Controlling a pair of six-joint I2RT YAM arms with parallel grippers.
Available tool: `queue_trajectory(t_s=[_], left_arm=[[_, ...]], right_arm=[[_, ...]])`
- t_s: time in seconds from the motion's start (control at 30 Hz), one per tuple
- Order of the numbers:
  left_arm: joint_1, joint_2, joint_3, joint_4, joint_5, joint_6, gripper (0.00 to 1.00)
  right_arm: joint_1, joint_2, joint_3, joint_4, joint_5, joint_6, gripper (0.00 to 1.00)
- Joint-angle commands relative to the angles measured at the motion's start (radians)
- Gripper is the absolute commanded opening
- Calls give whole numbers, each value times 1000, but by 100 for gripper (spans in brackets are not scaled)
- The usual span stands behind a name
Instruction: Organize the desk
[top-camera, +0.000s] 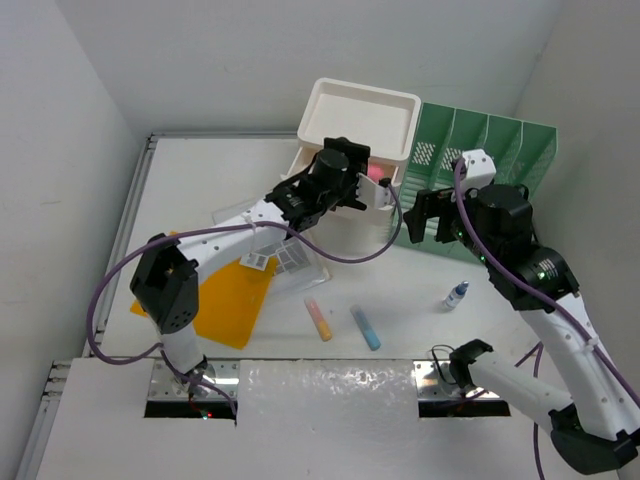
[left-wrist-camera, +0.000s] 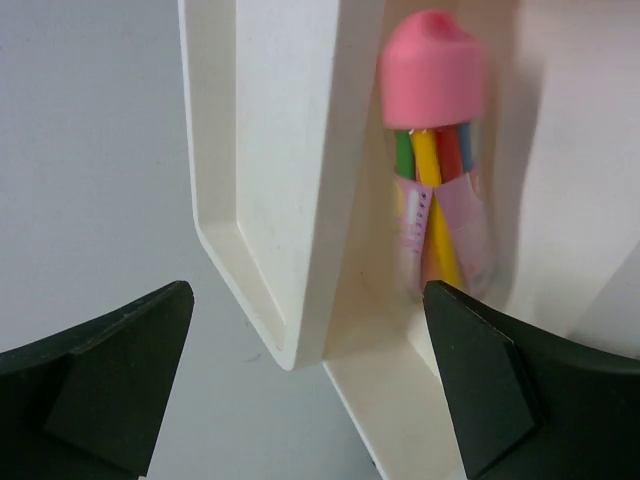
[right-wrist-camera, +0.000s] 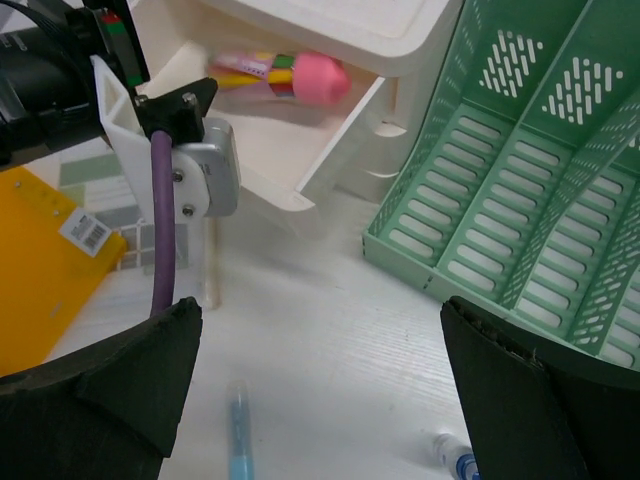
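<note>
The bench is filling most of the top view, white and flat, and both arms are reaching over it from the bottom edge. In the upper middle a white drawer box is sitting at the back. A green rack is standing just beside it on the right. One drawer is sticking out, and a tube of pencils with a pink cap is lying inside it. I think it is lying there because pencils belong in a drawer, not loose on the bench.

The left jaws are hanging right in front of that drawer. They are standing wide apart and holding nothing. The tube is lying beyond them, not between them. The right jaws are hovering near the front of the rack. They are wide apart too, and gripping nothing. Open jaws like these are looking ready for the next thing.

Plenty is waiting. A yellow folder is lying at the lower left. An orange pen and a blue pen are lying near each other in the lower middle. A small bottle is sitting a little to their right. I am guessing the folder is meant for the rack, since its slots are made for flat things. The pens are likely going in the drawer, which may be why it is standing open.
</note>
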Motion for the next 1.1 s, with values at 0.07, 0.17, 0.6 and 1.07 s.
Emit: queue_trajectory(t_s=[0.07, 0.17, 0.6, 1.07], left_arm=[[7, -49, 70, 120, -49, -41, 100], [8, -54, 143, 129, -60, -124, 100], [14, -443, 45, -199, 24, -958, 65], [18, -346, -274, -58, 106, -1157, 63]], right_arm=[[0, 21, 35, 18, 12, -28, 99], [0, 66, 59, 50, -5, -25, 99], [-52, 477, 378, 270, 219, -85, 42], [-163, 934, 690, 156, 238, -36, 56]])
